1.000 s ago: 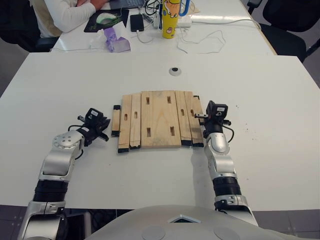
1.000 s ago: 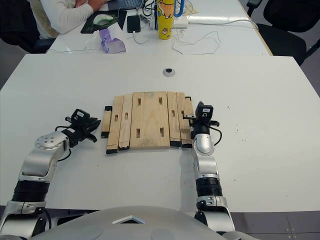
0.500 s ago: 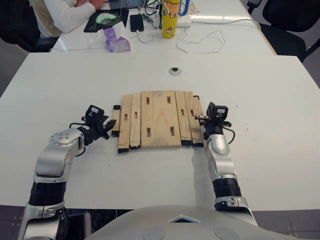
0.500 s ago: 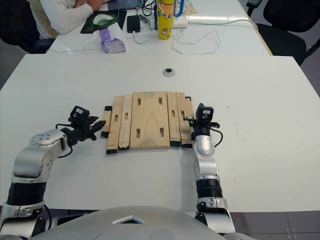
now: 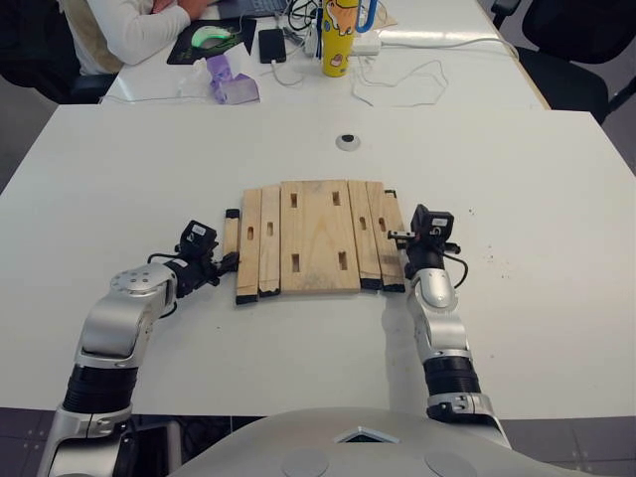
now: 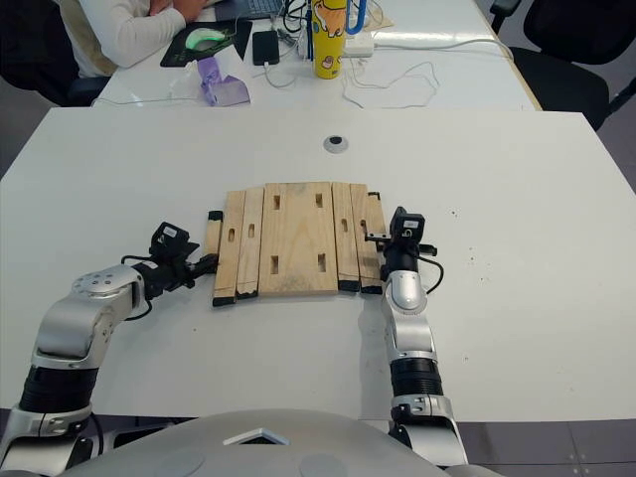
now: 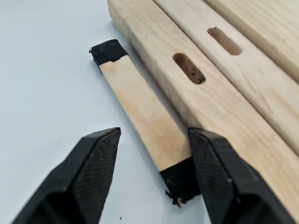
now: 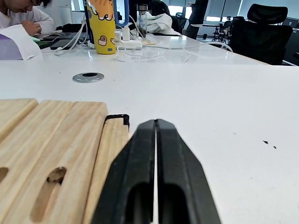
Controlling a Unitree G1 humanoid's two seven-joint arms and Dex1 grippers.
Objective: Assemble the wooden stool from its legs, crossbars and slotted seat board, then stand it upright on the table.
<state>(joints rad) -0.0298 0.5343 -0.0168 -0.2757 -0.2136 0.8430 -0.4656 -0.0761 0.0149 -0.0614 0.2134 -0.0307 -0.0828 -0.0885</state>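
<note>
The slotted seat board (image 5: pixel 318 235) lies flat mid-table, with slotted wooden legs (image 5: pixel 248 243) close against both of its sides. A short crossbar (image 5: pixel 231 238) with black ends lies at the far left of the row. My left gripper (image 5: pixel 227 263) is open and low at the crossbar's near end. In the left wrist view its fingers (image 7: pixel 93 177) stand either side of that crossbar (image 7: pixel 140 112). My right gripper (image 5: pixel 424 217) is shut with nothing in it, just right of the outermost right-hand piece (image 5: pixel 392 243). Its fingertips (image 8: pixel 155 126) point over the bare tabletop.
A round grommet (image 5: pixel 347 141) sits in the table behind the boards. On the far table are a yellow cup (image 5: pixel 338 40), a purple item (image 5: pixel 231 81), cables and a seated person. White tabletop (image 5: pixel 537 219) stretches to both sides.
My left gripper has moved right and slightly nearer, from open table to the crossbar's near end. The right arm and the wooden pieces have stayed put.
</note>
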